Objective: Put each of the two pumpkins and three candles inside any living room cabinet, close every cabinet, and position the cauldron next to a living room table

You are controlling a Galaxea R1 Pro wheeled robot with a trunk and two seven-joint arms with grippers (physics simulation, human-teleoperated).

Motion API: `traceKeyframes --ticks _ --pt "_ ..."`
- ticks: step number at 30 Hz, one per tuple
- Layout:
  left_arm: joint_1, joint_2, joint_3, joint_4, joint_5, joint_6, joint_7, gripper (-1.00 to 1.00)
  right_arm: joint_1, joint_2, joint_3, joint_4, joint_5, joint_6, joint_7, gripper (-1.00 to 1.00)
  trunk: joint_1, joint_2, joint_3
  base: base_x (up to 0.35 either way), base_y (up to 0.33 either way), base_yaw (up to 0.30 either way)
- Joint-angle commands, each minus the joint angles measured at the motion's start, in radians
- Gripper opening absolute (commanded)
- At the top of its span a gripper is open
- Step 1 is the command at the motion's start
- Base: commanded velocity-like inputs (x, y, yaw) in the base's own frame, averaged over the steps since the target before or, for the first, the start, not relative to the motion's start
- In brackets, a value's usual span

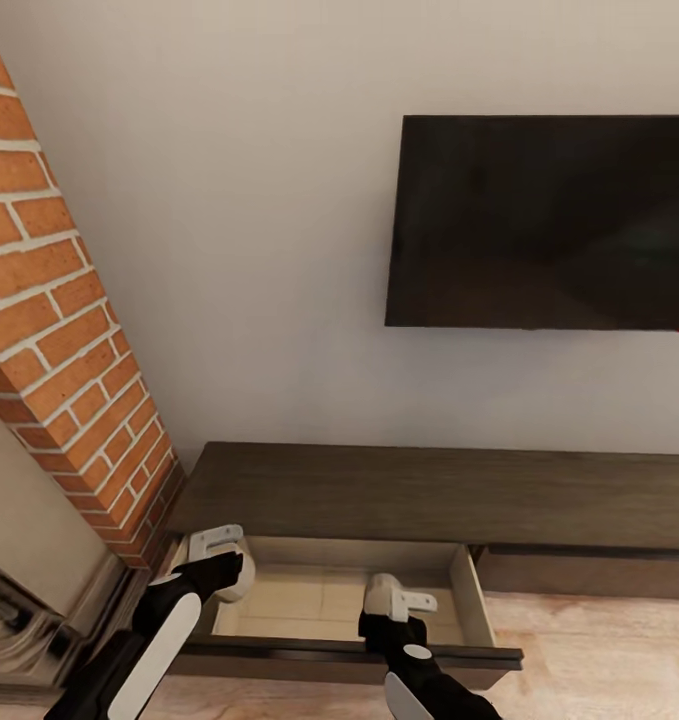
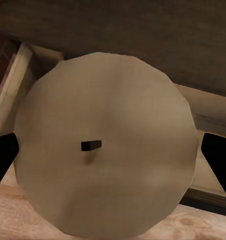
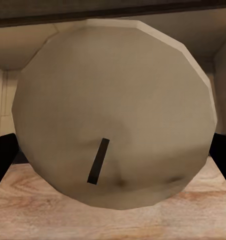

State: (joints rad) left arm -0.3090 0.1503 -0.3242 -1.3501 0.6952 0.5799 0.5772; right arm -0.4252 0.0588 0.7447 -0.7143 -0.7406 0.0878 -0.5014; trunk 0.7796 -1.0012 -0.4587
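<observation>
The cabinet point(image 1: 429, 495) is a long, low dark brown console under the TV, with one drawer point(image 1: 319, 600) pulled out to show its pale beige inside. My left gripper point(image 1: 229, 570) is over the drawer's left rear corner, shut on a candle point(image 2: 108, 100). That candle's flat beige top and dark wick face the left wrist camera between the black fingers point(image 2: 3, 157). My right gripper point(image 1: 384, 600) hangs over the right half of the drawer, shut on a second candle point(image 3: 113, 90), which sits between its fingers point(image 3: 223, 150).
A black TV point(image 1: 544, 220) hangs on the white wall above the console. A red brick column point(image 1: 59, 330) stands close on the left, next to the drawer. Light wooden floor point(image 1: 599, 650) runs in front of the console to the right.
</observation>
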Motion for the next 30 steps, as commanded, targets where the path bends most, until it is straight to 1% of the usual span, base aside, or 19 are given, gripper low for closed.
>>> traceKeyframes --ticks 1,7,11,16,18,21,22,23,25,26,27,28,30 --pt "-0.001 0.002 -0.004 -0.001 0.010 0.000 0.010 -1.00 -0.001 0.000 0.004 -0.002 -0.002 0.004 -0.008 -1.00 0.000 -0.001 -0.001 0.000 0.208 -0.160" --pt "-0.001 0.005 -0.005 -0.001 0.009 0.000 0.010 -1.00 -0.001 -0.001 0.004 -0.002 -0.003 0.004 -0.007 -1.00 0.000 -0.001 -0.001 0.000 0.160 -0.189" --pt "-0.001 0.006 -0.007 -0.001 0.010 -0.001 0.010 -1.00 -0.001 -0.001 0.004 -0.005 -0.004 0.004 -0.007 -1.00 0.000 -0.001 -0.001 0.014 0.148 -0.037" --pt "-0.001 0.006 -0.007 -0.001 0.011 0.000 0.009 -1.00 -0.001 0.001 0.005 -0.006 -0.006 0.007 -0.007 -1.00 0.000 -0.001 -0.001 0.157 0.096 -0.005" --pt "-0.001 0.006 -0.007 -0.001 0.013 0.000 0.010 -1.00 -0.001 0.006 0.003 -0.007 -0.010 0.015 -0.009 -1.00 0.000 -0.001 -0.001 0.062 0.028 -0.001" --pt "-0.001 0.003 -0.008 -0.001 0.013 -0.001 0.010 -1.00 -0.001 0.019 -0.006 -0.014 -0.028 0.025 -0.014 -1.00 0.000 -0.001 -0.001 0.022 0.010 0.000" --pt "-0.001 0.002 -0.008 -0.001 0.013 -0.001 0.010 -1.00 -0.002 0.024 -0.009 -0.024 -0.046 0.040 -0.017 -1.00 0.000 -0.001 -0.001 0.010 0.005 0.000" --pt "-0.001 0.001 -0.008 -0.001 0.013 -0.001 0.010 -1.00 -0.006 0.028 -0.012 -0.034 -0.072 0.072 -0.023 -1.00 0.000 -0.001 -0.001 0.006 0.003 0.000" --pt "-0.001 0.001 -0.007 -0.001 0.012 0.000 0.010 -1.00 -0.034 0.033 -0.015 -0.049 -0.137 0.178 -0.056 -1.00 0.000 -0.001 -0.001 0.003 0.002 0.000" --pt "-0.001 0.000 -0.002 -0.001 0.012 0.000 0.009 -1.00 -0.079 0.034 -0.016 -0.063 -0.186 0.254 -0.096 -1.00 0.000 -0.001 -0.001 0.001 0.001 0.000" --pt "-0.001 0.000 0.000 -0.001 0.012 0.001 0.008 -1.00 -0.111 0.034 -0.017 -0.073 -0.218 0.294 -0.123 -1.00 0.000 -0.001 -0.001 0.000 0.000 0.000" --pt "-0.001 0.000 0.002 -0.001 0.012 0.002 0.008 -1.00 -0.151 0.035 -0.019 -0.084 -0.259 0.336 -0.151 -1.00 0.000 -0.001 -0.001 0.000 0.000 0.000" --pt "-0.001 0.000 0.004 -0.001 0.015 0.004 0.007 -1.00 -0.192 0.035 -0.020 -0.091 -0.298 0.366 -0.170 -1.00 0.000 -0.001 -0.001 0.000 0.000 0.000"
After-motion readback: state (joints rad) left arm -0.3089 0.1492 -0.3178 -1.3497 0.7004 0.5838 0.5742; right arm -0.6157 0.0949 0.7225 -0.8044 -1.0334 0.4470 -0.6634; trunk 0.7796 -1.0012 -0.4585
